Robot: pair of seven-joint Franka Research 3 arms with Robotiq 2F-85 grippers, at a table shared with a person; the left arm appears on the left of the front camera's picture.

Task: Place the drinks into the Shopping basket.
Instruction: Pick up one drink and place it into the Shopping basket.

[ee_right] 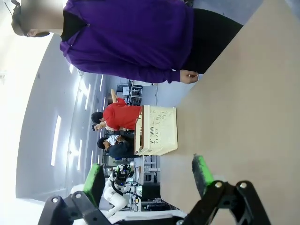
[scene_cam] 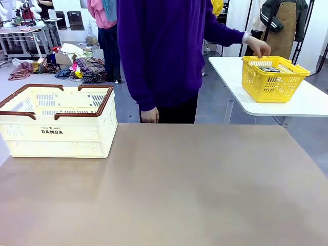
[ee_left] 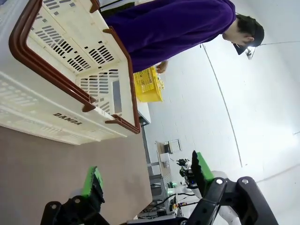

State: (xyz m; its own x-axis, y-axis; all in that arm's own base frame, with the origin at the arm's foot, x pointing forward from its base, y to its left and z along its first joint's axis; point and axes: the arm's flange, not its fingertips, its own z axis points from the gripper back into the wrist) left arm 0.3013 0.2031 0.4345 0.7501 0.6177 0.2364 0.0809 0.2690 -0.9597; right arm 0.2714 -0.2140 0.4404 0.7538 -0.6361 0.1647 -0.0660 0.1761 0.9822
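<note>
Your target, the large cream slotted plastic crate (scene_cam: 56, 132) with brown rim handles, sits at the left of the front frame on the brown table (scene_cam: 179, 195). Its long side runs across the picture and its mouth is open upward.

The drinks are likely at the upper right. Small silvery shapes (scene_cam: 269, 68) lie inside the bright yellow mesh basket (scene_cam: 271, 84) on the white side table (scene_cam: 307, 100). They may be can tops but are too small to be sure. The person's hand (scene_cam: 258, 47) rests on that basket's rim, and a gap separates that table from yours.

Your left tool (ee_left: 146, 172) is spread wide and holds nothing. The crate (ee_left: 56, 112) is near it, towards the upper left of its view. Your right tool (ee_right: 147, 176) is also spread and holds nothing, with the crate (ee_right: 159, 131) well apart across the table.

I judge the right arm nearer any handover and the left nearer the drop. The wide brown surface between them gives plenty of room, but mind the crate's raised rim.
</note>
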